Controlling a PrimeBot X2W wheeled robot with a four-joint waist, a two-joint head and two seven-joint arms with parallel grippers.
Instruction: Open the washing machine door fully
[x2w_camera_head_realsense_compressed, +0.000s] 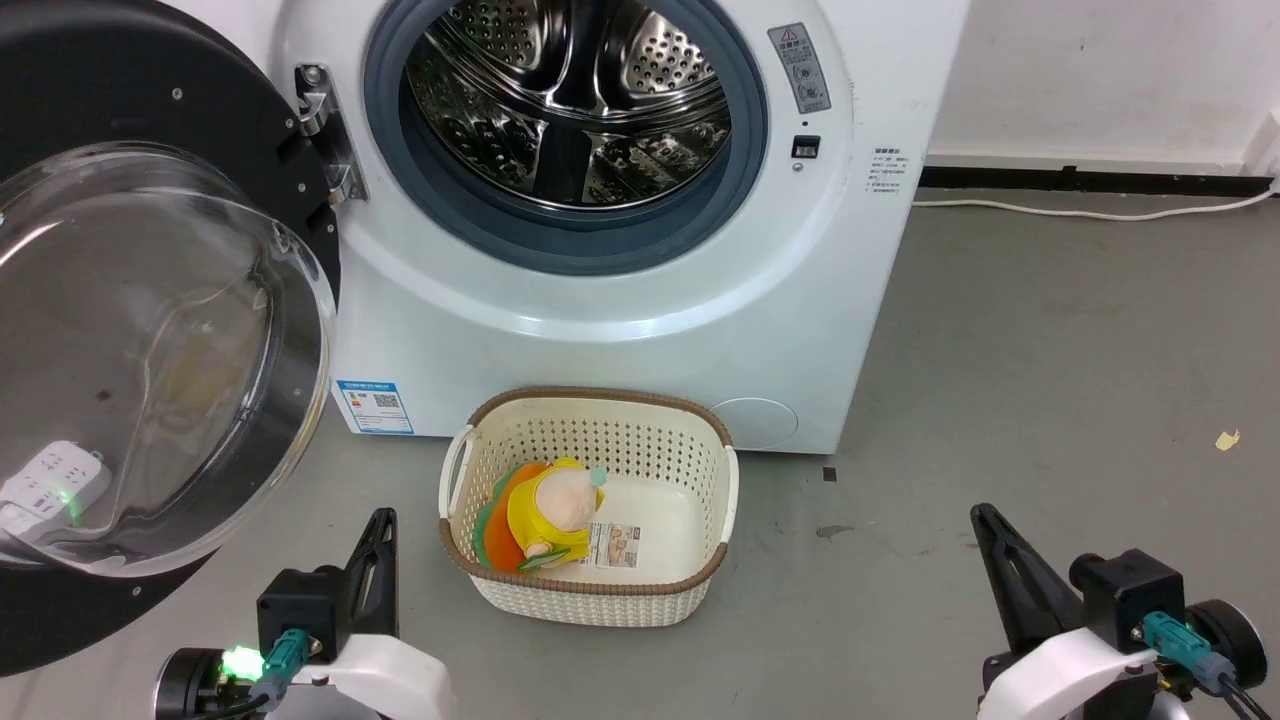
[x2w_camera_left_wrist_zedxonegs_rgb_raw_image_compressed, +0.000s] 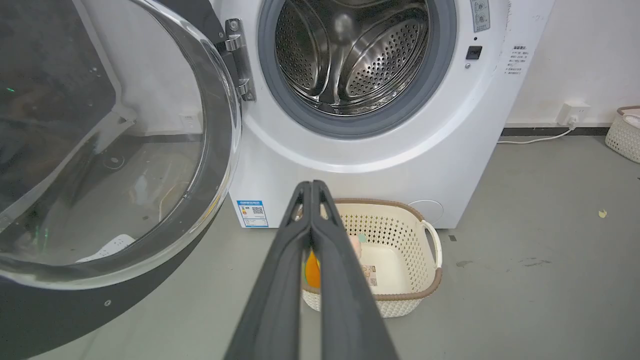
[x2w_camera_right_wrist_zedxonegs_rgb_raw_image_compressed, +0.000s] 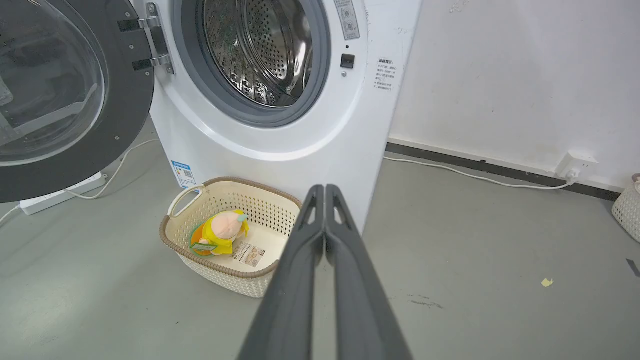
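Currently the large round glossy black washing machine door (x2w_camera_head_realsense_compressed: 150, 340), with its bulging clear glass bowl window, stands swung out to the left of the big white front-loading washing machine (x2w_camera_head_realsense_compressed: 620, 320). It hangs from the metal hinge (x2w_camera_head_realsense_compressed: 325, 130) at the left edge of the drum mouth. Its inner face and glass bowl face the head camera. The angle to the machine front is hard to judge through these wide lenses; probably past a right angle.

Drum mouth uncovered: perforated steel drum (x2w_camera_head_realsense_compressed: 570, 90) ringed by the grey rubber gasket (x2w_camera_head_realsense_compressed: 745, 150). Blue energy sticker (x2w_camera_head_realsense_compressed: 375, 405) at the front's lower left corner, round cap (x2w_camera_head_realsense_compressed: 755, 422) at its lower right.

Cream perforated plastic basket (x2w_camera_head_realsense_compressed: 600, 415) with a brown woven rim sits on the grey floor (x2w_camera_head_realsense_compressed: 1050, 380), just in front of the machine's bottom edge. Inside, a yellow-and-orange plush toy (x2w_camera_head_realsense_compressed: 545, 510) lies toward the basket's left wall, with a white printed card (x2w_camera_head_realsense_compressed: 615, 545) touching it.

Left gripper (x2w_camera_head_realsense_compressed: 383, 520): fingers pressed together, nothing held, near the door's lower rim but apart from it. Right gripper (x2w_camera_head_realsense_compressed: 985, 520): fingers pressed together, empty, over bare floor, well apart from the machine.

White power strip (x2w_camera_right_wrist_zedxonegs_rgb_raw_image_compressed: 60, 192) lies on the floor behind the door. White cable (x2w_camera_head_realsense_compressed: 1090, 210) runs along the wall's foot.
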